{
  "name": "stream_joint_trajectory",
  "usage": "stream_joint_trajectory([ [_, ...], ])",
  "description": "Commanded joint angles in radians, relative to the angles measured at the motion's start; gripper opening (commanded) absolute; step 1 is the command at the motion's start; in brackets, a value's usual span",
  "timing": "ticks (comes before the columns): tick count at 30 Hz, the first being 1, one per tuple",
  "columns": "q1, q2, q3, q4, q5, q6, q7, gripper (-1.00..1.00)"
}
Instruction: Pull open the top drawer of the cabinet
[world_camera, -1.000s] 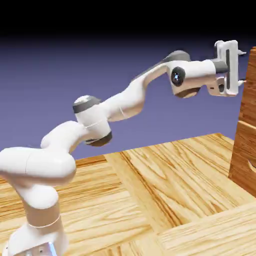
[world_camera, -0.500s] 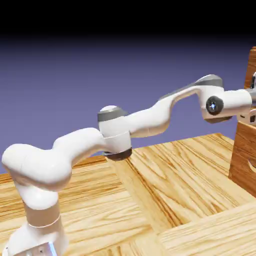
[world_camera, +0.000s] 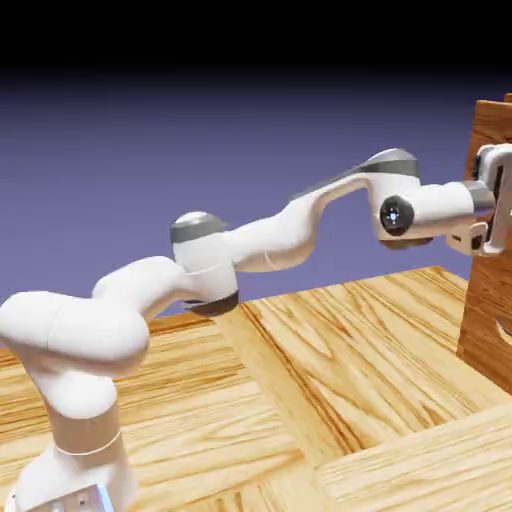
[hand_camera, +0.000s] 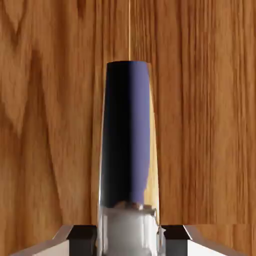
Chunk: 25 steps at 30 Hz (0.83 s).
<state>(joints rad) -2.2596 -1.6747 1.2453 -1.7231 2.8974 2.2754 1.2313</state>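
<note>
The cabinet (world_camera: 488, 320) of reddish-brown wood stands at the exterior view's right edge. Its top drawer (world_camera: 486, 130) juts out to the left of the front below it. My gripper (world_camera: 498, 205) is pressed against that drawer front, with its fingertips hidden at the picture's edge. In the hand view a shiny metal handle (hand_camera: 126, 140) runs up between my grey fingertips (hand_camera: 82, 235), with the drawer's wood (hand_camera: 50, 100) filling the background. My gripper (hand_camera: 127, 235) is shut on this handle.
A lighter orange-brown drawer panel (world_camera: 492, 290) sits below the top drawer. The pale wood plank floor (world_camera: 330, 380) stretches from the arm's base to the foot of the cabinet. The arm (world_camera: 250, 245) spans the picture from lower left to right.
The gripper dropped from near the cabinet's top, reached the drawer front and closed on the handle. Since half a second ago the hand has drawn back left and the drawer front has come with it.
</note>
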Motion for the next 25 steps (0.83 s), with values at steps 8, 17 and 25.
stream_joint_trajectory([
  [8, 0.156, -0.035, -0.003, -0.29, -0.01, -0.132, -0.019, -1.0],
  [17, 0.338, -0.068, -0.017, -0.616, -0.046, -0.277, -0.042, -1.0],
  [25, 0.451, -0.084, -0.041, -0.808, -0.088, -0.358, -0.06, 1.0],
])
